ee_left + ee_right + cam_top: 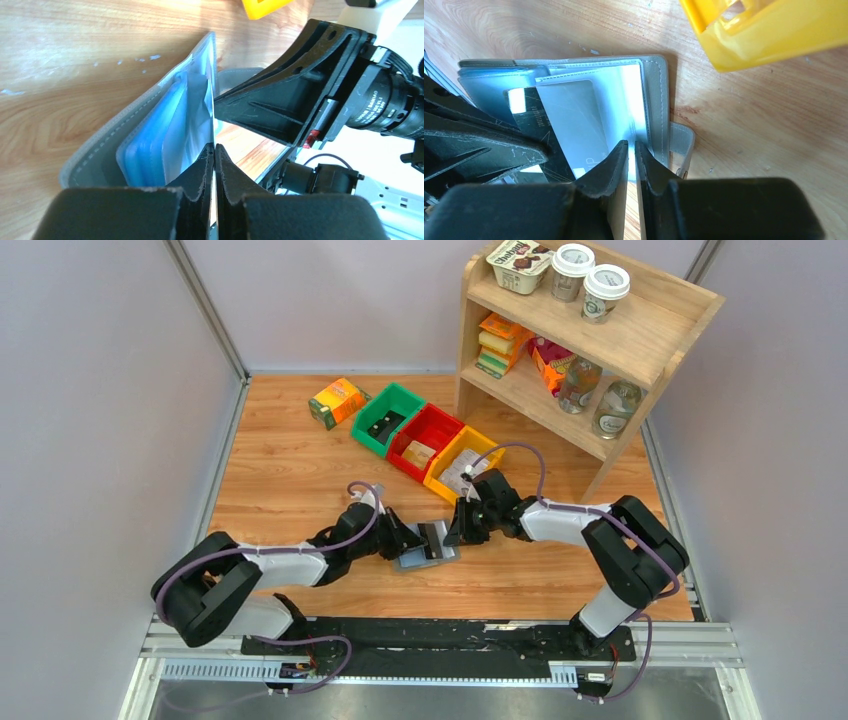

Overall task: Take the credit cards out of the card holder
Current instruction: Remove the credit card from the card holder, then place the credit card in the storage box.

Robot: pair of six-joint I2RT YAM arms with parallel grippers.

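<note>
Plainly, the card holder point(425, 558) lies open on the surface point(290, 470), near the middle of its near edge, between both arms. From the left wrist view we see only its blue pocket leaves edge-on, with the left end effector point(214, 155) pinched shut on a thin edge. Only the right wrist view shows us that this is the black credit card point(541, 135), sticking partway out of a clear pocket beside a silvery card point(574, 117). The right end effector point(631, 150) is nearly closed on the holder's pocket leaf. A yellow bin point(774, 35) sits just beyond the holder.
</note>
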